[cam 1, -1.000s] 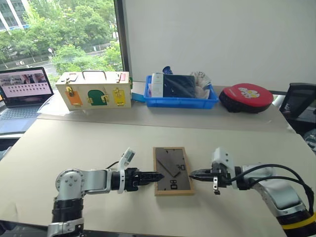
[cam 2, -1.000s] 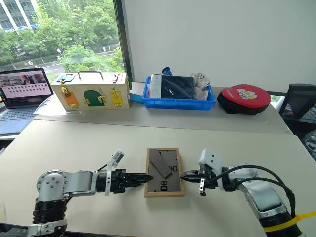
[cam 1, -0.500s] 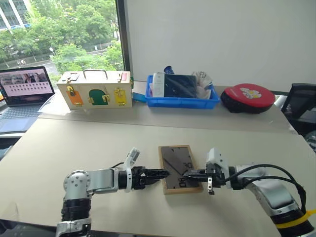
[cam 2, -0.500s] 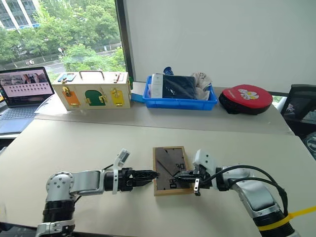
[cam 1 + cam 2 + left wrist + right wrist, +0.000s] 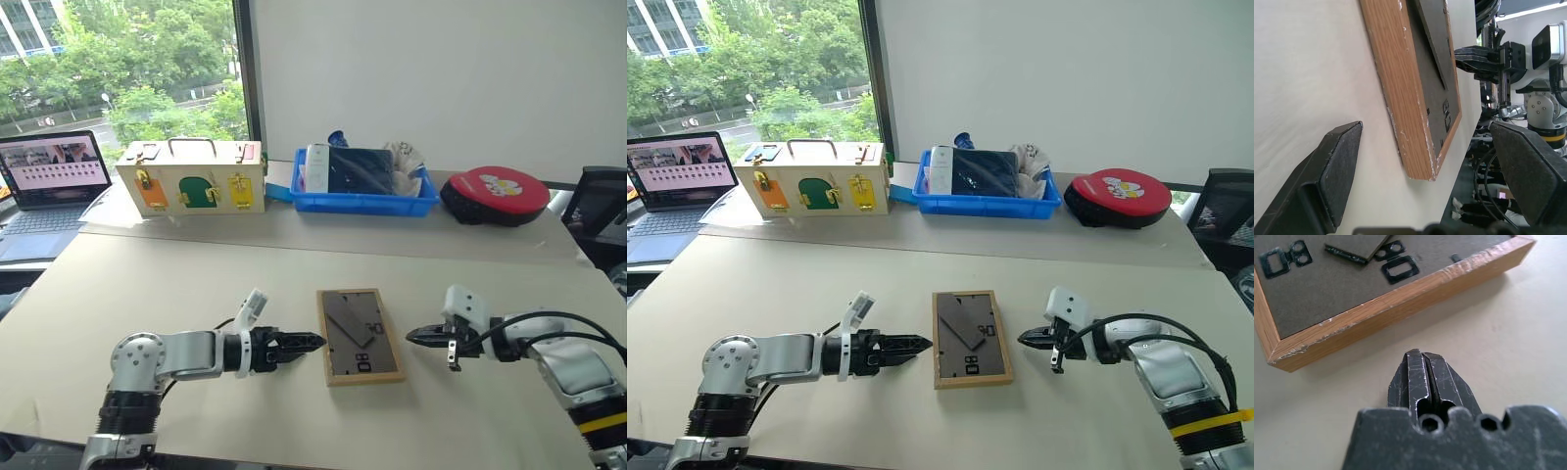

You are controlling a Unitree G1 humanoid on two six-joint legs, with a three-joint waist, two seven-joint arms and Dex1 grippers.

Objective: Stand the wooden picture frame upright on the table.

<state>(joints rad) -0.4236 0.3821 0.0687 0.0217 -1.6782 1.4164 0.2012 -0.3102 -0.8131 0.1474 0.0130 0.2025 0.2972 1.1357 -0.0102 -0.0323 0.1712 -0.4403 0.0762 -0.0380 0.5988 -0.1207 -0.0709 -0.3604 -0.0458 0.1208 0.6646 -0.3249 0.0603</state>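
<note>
progress: not yet stood | frame: flat on table, back up, stand folded, between the grippers | left gripper: jaws apart, just beside frame, empty | right gripper: fingers together, near, empty | left: lift, open stand, set upright

The frame was light wood, its edges chipped and scuffed, with a matt dark grey back. The counter looked smooth, matt and beige. The right fingers were black, scratched and dull; the left fingers' pads looked finely grained.
</note>
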